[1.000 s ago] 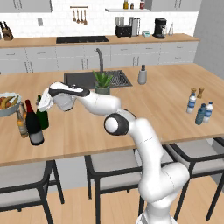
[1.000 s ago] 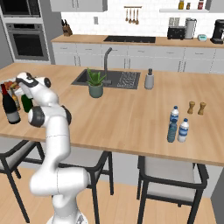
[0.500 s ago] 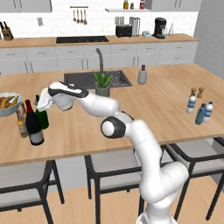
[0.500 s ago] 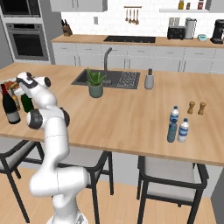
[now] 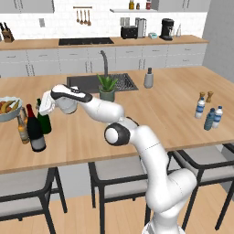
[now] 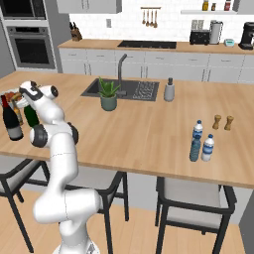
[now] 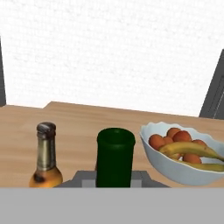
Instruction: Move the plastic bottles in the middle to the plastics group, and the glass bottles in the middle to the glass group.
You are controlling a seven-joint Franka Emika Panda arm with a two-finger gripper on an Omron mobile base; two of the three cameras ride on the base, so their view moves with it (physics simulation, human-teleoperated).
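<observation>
At nine o'clock on the counter (image 5: 151, 114), beside the amber bottles (image 5: 23, 130) and black wine bottle (image 5: 35, 130), the green wine bottle (image 5: 44, 122) is clamped at its neck by the gripper (image 5: 45, 104). It should be set down upright there before release, without knocking the neighbours.

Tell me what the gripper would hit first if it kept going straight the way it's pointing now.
The gripper is shut on the dark green wine bottle neck, so that bottle sits directly ahead. Past it, probably bare counter between the amber bottle and the fruit bowl, though depth is unclear.
</observation>
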